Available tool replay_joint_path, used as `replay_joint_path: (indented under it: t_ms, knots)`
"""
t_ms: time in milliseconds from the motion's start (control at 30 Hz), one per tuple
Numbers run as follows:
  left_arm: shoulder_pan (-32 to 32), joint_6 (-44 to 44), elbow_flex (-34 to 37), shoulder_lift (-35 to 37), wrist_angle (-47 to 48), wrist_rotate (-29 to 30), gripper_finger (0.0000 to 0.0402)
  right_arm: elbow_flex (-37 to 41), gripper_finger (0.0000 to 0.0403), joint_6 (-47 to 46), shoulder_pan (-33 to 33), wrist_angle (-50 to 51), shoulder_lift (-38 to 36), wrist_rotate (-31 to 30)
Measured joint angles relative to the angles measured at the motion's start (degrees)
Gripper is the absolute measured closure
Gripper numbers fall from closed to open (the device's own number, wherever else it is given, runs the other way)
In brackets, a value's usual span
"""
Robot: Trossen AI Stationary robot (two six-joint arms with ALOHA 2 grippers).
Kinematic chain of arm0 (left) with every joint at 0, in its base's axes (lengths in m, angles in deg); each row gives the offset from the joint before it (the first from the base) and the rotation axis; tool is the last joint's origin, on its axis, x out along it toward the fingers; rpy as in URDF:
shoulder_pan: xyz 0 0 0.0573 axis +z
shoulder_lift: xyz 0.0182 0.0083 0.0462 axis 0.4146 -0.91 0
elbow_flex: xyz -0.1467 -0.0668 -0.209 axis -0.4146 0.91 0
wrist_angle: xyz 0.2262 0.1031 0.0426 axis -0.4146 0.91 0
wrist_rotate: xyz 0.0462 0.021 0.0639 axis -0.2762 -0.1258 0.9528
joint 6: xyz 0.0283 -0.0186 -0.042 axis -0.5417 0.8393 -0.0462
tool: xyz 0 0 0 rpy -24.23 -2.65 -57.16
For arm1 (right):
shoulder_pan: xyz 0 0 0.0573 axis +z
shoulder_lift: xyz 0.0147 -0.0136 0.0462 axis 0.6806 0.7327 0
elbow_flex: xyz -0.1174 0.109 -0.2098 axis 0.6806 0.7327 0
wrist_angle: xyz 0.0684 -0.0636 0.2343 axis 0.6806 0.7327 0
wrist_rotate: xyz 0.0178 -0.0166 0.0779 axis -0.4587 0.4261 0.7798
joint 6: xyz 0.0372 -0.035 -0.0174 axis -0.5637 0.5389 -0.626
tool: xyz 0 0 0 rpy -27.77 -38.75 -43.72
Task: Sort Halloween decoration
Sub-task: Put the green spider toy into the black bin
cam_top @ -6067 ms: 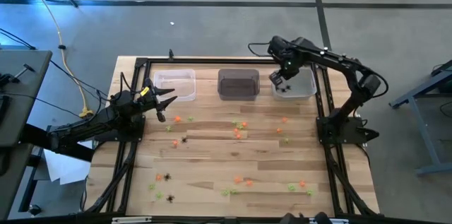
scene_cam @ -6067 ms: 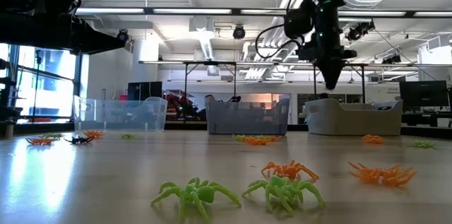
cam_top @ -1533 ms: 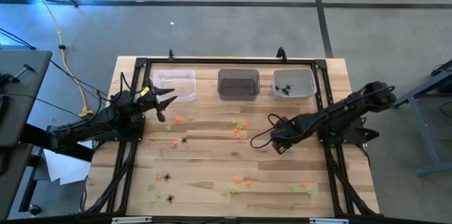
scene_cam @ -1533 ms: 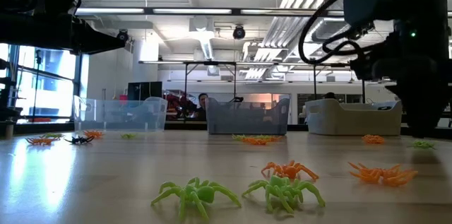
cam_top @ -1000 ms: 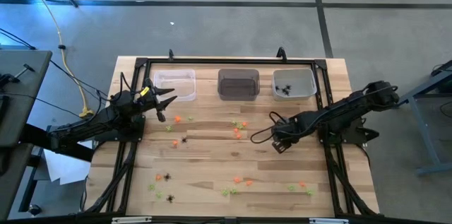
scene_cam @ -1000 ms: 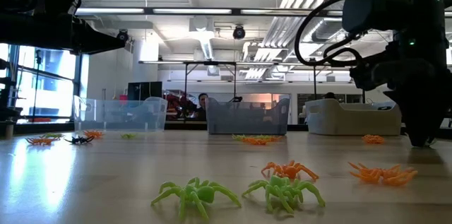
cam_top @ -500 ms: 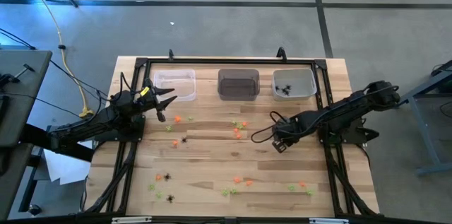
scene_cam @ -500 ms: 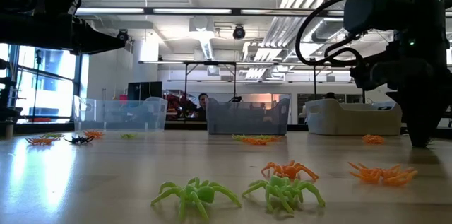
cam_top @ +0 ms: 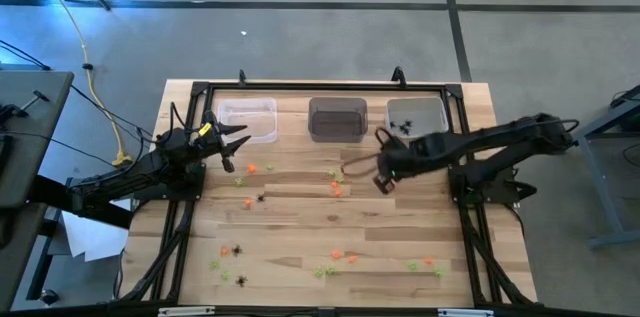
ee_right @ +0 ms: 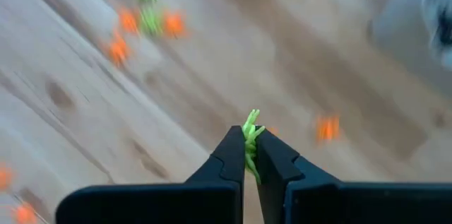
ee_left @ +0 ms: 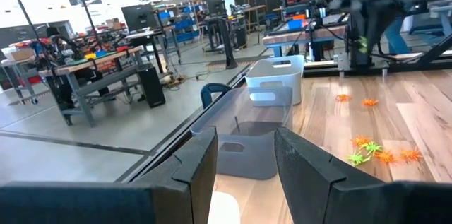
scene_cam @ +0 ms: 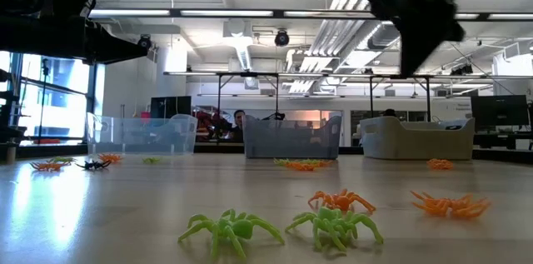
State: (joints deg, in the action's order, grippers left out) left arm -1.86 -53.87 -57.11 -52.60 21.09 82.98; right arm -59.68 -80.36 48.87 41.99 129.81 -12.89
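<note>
The right gripper (ee_right: pixel 248 155) pinches a green spider (ee_right: pixel 249 139) between its fingertips, legs poking out beyond them, lifted clear of the table (cam_top: pixel 300 212), probably for carrying to a bin (cam_top: pixel 338 119). The left gripper (ee_left: pixel 244 160) waits, fingers spread.

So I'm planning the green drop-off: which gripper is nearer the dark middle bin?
The right. The right gripper, shut on a lime-green trinket, hangs just off the dark middle bin toward the table's middle. The left gripper waits beside the clear bin.
</note>
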Motion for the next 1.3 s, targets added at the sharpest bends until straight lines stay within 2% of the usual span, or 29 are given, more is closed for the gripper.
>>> replay_joint_path:
  t_ms: [333,433,567,833,1167,1300]
  knots:
    - [0.0,0.0,0.0,0.0,0.0,0.0,0.0271,-12.0,0.0396,22.9,-19.1,-5.7,12.1,0.1]
    - [0.0,0.0,0.0,0.0,0.0,0.0,0.0271,-15.2,0.0396,27.3,-23.8,-9.3,17.0,0.7]
    - [0.0,0.0,0.0,0.0,0.0,0.0,0.0271,-19.5,0.0396,31.2,-28.2,-12.0,24.0,4.6]
    - [0.0,0.0,0.0,0.0,0.0,0.0,0.0271,-23.6,0.0388,34.8,-30.1,-12.8,32.3,6.3]
    - [0.0,0.0,0.0,0.0,0.0,0.0,0.0271,-23.6,0.0284,35.6,-30.1,-12.5,32.3,6.5]
    - [0.0,0.0,0.0,0.0,0.0,0.0,0.0271,-23.6,0.0263,35.6,-30.0,-12.1,32.3,6.7]
